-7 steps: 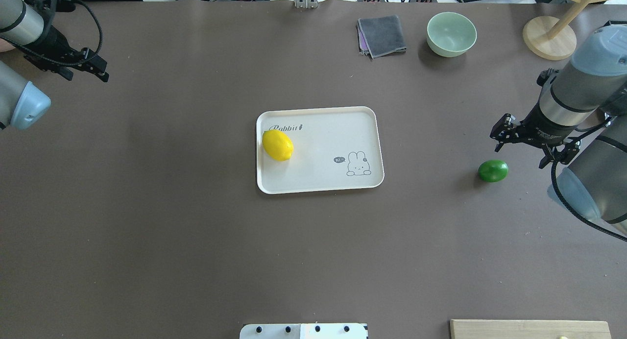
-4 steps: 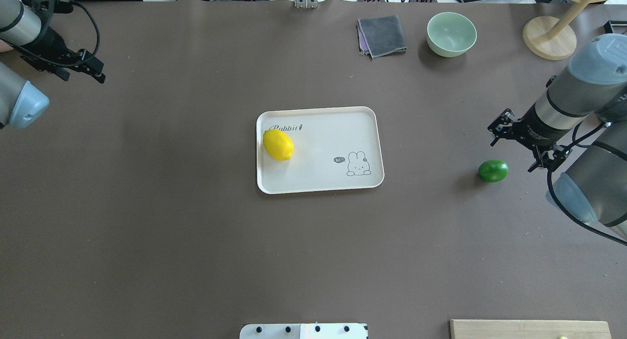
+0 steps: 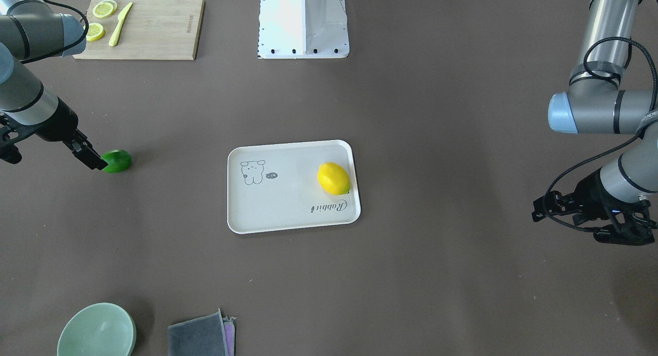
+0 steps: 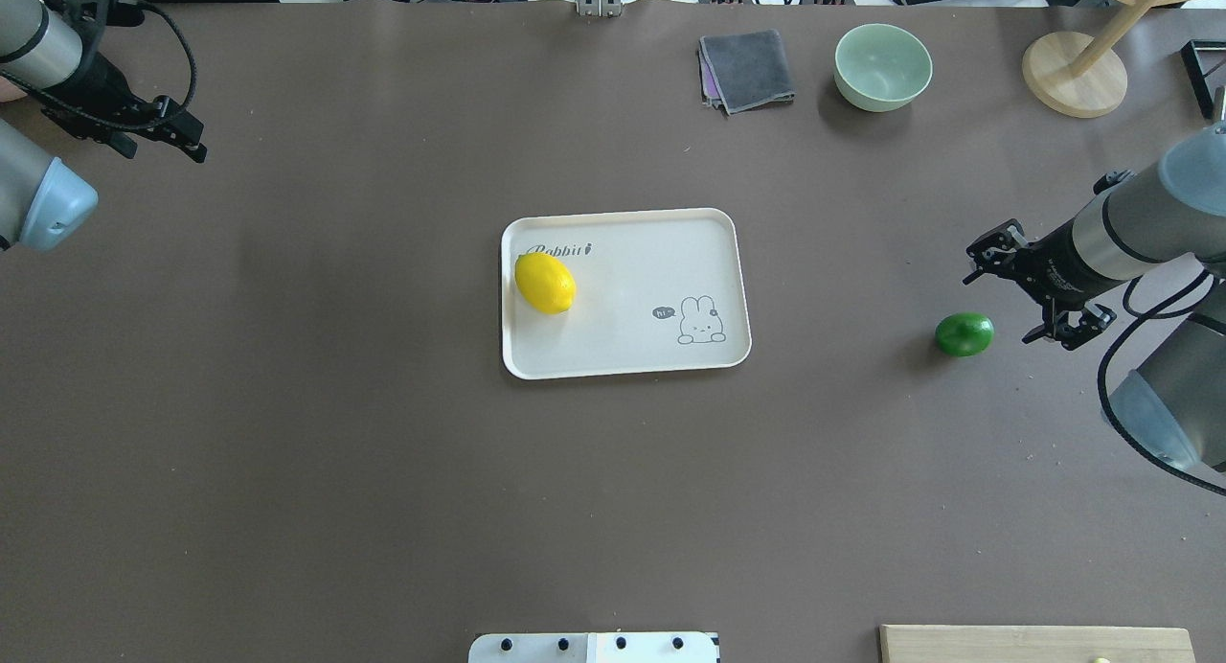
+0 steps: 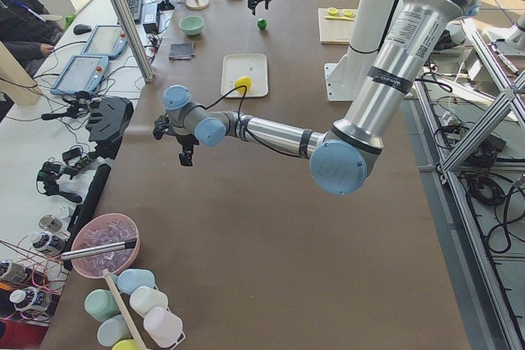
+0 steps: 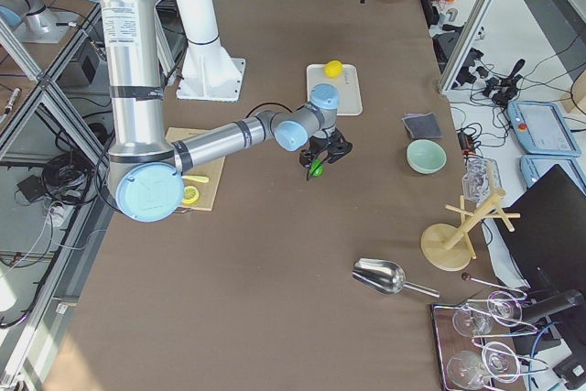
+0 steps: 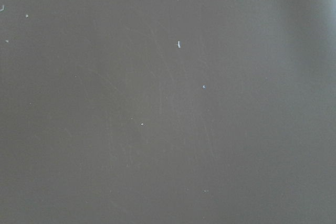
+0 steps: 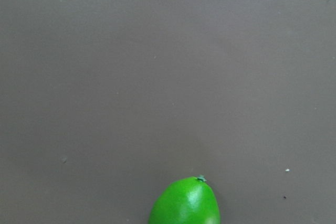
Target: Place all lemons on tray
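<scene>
The off-white tray (image 4: 670, 261) (image 3: 288, 201) lies mid-table. The yellow lemon (image 4: 544, 283) (image 3: 333, 178) rests on it by the "Rabbit" script. The green lemon (image 4: 964, 334) (image 3: 117, 161) lies on the bare table to the robot's right of the tray, and shows at the bottom edge of the right wrist view (image 8: 185, 203). My right gripper (image 4: 1030, 294) (image 3: 94, 160) hangs straight down just beside it, jaws apart and empty. My left gripper (image 4: 177, 144) (image 3: 617, 232) is far off at the table's left side, looks open and empty, and sees only table.
A pale green bowl (image 4: 882, 66), a folded grey cloth (image 4: 747, 69) and a wooden stand (image 4: 1073, 74) sit along the far edge. A wooden cutting board (image 3: 154, 32) with lemon slices and a knife lies beside the white robot base (image 3: 303, 21).
My right arm has come lower, and its gripper has turned beside the green lemon. Both lemons have stayed put. The left arm has barely moved.
</scene>
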You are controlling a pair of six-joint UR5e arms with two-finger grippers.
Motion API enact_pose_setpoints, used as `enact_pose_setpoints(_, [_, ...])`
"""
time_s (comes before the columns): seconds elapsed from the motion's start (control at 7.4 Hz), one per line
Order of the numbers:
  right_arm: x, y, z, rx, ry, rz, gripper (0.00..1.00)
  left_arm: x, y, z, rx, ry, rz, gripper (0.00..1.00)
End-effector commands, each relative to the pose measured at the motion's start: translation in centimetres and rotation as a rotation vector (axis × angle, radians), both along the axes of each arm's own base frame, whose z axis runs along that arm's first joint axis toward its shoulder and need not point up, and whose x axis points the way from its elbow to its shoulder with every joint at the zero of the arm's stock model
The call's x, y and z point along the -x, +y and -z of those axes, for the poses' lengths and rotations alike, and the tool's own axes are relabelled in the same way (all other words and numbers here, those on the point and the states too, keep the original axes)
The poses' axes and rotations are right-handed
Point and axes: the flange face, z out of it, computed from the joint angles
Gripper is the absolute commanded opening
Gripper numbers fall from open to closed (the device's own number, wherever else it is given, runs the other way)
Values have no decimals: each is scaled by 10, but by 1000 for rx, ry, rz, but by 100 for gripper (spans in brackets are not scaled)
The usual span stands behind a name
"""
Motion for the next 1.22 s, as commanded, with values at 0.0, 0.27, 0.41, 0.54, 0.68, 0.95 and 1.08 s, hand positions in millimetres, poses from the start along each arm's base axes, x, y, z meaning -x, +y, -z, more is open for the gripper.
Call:
enact_pose_setpoints(0.0, [14,7,-7,18,-8,-59,99,-1,-1,-3,6,-3,-1,97])
enact_pose_setpoints(0.27, [29,15,-8,45,5,-81,99,-2,-1,-9,14,-6,-2,97])
enact_pose_setpoints(0.41, [37,20,-7,55,4,-76,100,-4,-2,-13,18,-8,-4,97])
enact_pose_setpoints(0.54, [44,24,-7,60,6,-70,100,-4,-2,-14,21,-9,-3,97])
enact_pose_setpoints(0.68, [52,27,-8,48,17,-66,99,-4,-2,-14,20,-8,-3,97])
enact_pose_setpoints(0.95, [61,30,-14,44,32,-54,98,-5,-1,-15,21,-9,-4,97])
enact_pose_setpoints(1.08, [61,30,-15,42,35,-52,98,-5,-1,-15,21,-9,-4,97])
